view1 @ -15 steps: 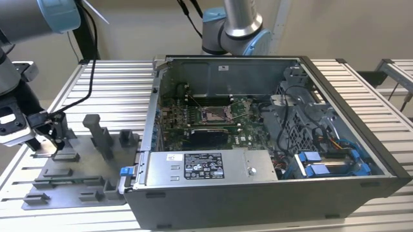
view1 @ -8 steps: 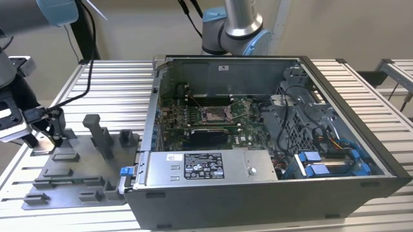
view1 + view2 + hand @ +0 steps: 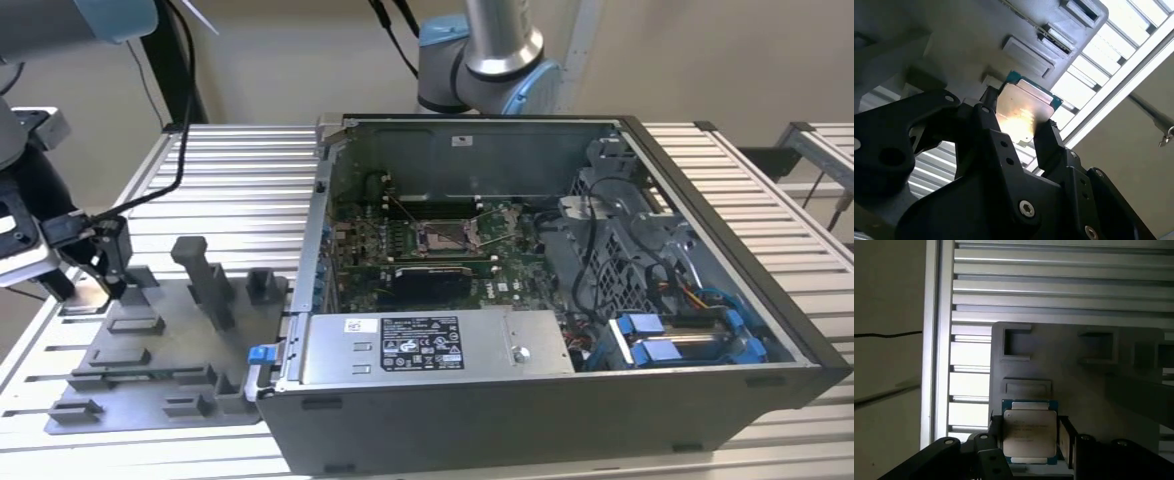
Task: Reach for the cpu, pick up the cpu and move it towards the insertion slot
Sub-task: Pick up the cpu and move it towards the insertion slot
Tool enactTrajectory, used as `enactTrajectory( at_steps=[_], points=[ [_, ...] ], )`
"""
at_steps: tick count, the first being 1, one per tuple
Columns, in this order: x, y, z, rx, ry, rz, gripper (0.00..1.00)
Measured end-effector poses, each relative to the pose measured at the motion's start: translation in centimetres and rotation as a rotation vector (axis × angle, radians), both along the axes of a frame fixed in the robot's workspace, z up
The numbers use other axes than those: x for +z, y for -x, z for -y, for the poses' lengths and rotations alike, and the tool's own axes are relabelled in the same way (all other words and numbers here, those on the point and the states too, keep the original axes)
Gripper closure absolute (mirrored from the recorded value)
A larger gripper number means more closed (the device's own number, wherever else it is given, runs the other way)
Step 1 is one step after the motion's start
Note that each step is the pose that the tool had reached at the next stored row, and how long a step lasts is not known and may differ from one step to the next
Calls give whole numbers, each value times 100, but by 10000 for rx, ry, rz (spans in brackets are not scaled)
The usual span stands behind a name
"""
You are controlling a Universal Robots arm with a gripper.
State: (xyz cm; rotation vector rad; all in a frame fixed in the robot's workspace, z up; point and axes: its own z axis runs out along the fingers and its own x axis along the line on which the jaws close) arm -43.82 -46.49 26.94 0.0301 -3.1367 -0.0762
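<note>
Black screwed fingers [image 3: 1049, 145] on silver, blue-capped arm [image 3: 497, 30].

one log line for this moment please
gripper: shut on small silver-topped square cpu | position: over grey plastic fixture tray | metal-framed square insertion slot: inside open computer case, apart from gripper

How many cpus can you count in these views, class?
1. The cpu is held between the gripper's fingers, over the grey fixture, seen in both wrist views. More could be hidden inside the case.

Silver cpu [image 3: 1030, 432] sits far from insertion slot [image 3: 445, 236].
</note>
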Motion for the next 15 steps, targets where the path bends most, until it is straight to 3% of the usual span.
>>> enactTrajectory(
  at_steps=[15],
  points=[
    [152,0,0,-1,-1,-1,100]
  ],
)
